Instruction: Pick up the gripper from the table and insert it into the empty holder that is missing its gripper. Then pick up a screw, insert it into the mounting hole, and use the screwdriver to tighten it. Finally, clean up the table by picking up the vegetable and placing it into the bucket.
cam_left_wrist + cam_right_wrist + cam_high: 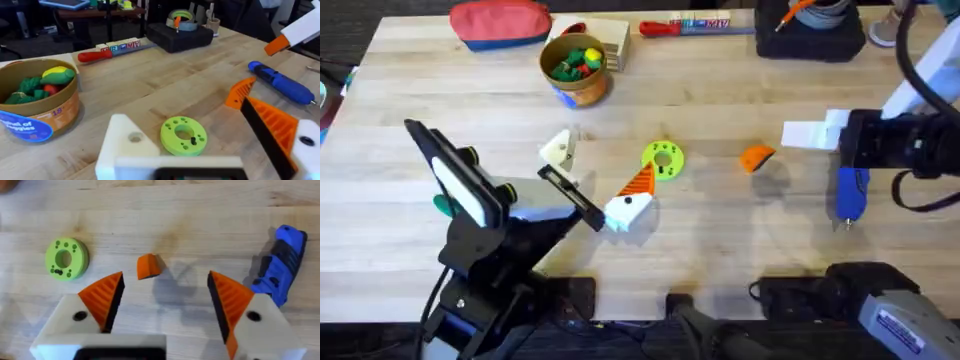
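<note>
Overhead: small orange wedge (757,157) lies on woodgrain — right hand (165,300) apart; left hand's state unclear

A pale wood-plank desk (720,290) fills the scene under even light. Dark carpet (350,25) shows past its far-left corner. In the left wrist view, the room behind is dim, with a dark table (85,12) and black furniture beyond the desk's edge.
</note>
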Robot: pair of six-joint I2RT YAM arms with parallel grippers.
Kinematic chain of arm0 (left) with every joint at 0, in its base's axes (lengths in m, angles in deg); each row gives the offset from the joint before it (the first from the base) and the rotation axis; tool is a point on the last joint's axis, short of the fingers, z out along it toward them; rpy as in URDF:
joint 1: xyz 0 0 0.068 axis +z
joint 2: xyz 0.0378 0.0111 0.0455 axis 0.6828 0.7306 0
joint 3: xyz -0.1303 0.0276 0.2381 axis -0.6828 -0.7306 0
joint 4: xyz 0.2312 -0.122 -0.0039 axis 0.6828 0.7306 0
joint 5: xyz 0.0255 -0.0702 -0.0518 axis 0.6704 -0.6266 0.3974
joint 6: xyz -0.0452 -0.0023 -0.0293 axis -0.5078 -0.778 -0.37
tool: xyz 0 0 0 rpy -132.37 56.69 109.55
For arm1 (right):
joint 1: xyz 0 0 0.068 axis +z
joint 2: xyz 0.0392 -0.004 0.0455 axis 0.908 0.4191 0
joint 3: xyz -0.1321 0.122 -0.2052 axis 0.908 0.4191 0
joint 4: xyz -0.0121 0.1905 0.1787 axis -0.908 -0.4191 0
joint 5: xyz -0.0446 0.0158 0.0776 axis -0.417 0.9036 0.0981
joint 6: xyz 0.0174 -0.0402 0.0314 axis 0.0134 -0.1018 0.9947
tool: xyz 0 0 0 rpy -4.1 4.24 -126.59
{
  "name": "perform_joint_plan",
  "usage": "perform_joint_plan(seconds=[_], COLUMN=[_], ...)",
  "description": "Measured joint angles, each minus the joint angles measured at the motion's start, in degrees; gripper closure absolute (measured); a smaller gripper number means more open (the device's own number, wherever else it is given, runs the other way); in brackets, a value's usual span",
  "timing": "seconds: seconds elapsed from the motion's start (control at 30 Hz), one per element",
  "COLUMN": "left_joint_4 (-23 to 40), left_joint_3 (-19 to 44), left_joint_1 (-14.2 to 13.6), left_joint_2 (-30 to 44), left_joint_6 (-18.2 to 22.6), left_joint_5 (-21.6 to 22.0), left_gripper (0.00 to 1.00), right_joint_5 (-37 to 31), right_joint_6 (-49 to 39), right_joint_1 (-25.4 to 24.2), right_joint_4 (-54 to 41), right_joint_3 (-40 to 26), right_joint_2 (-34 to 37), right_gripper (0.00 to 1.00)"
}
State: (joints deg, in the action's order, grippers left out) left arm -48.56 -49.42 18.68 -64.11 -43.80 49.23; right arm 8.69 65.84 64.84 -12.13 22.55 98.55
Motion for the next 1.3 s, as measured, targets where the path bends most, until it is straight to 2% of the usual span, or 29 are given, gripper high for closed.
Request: perform_joint_plan(seconds=[0.37, 0.6, 0.77, 0.8, 0.83, 1.03, 1.17, 1.3], left_joint_4=[0.0, -0.3, -0.2, -0.1, -0.1, 0.3, 0.4, 0.5], left_joint_3=[0.0, 0.0, 0.0, 0.0, 0.0, 0.0, 0.0, 0.0], left_joint_1=[0.0, 0.0, 0.0, 0.0, 0.0, 0.0, 0.0, 0.0], left_joint_2=[0.0, 0.0, 0.0, 0.0, 0.0, 0.0, 0.0, 0.0], left_joint_6=[-0.2, -3.5, -4.6, -4.9, -5.0, -5.2, -5.3, -5.4], left_joint_5=[-0.4, -9.0, -16.8, -20.2, -21.3, -26.9, -28.9, -29.9], left_gripper=[0.013, 0.015, 0.013, 0.012, 0.013, 0.013, 0.014, 0.013], right_joint_5=[0.0, 0.0, 0.5, 1.2, 1.4, 1.6, -2.0, -5.5], right_joint_6=[0.0, 0.0, 0.0, -0.5, -1.1, -5.9, -9.2, -10.7], right_joint_1=[0.0, 0.0, 0.0, 0.3, 0.7, 6.3, 10.4, 11.6], right_joint_4=[0.4, 0.4, 2.7, 3.7, 3.5, 2.3, 1.3, 1.2], right_joint_3=[0.0, 0.0, 0.0, -0.2, -0.2, -0.4, -0.5, -0.6], right_joint_2=[0.0, 0.0, 0.1, 1.0, 1.7, 6.8, 10.9, 15.0], right_gripper=[0.010, 0.010, 0.010, 0.010, 0.010, 0.010, 0.010, 0.010])
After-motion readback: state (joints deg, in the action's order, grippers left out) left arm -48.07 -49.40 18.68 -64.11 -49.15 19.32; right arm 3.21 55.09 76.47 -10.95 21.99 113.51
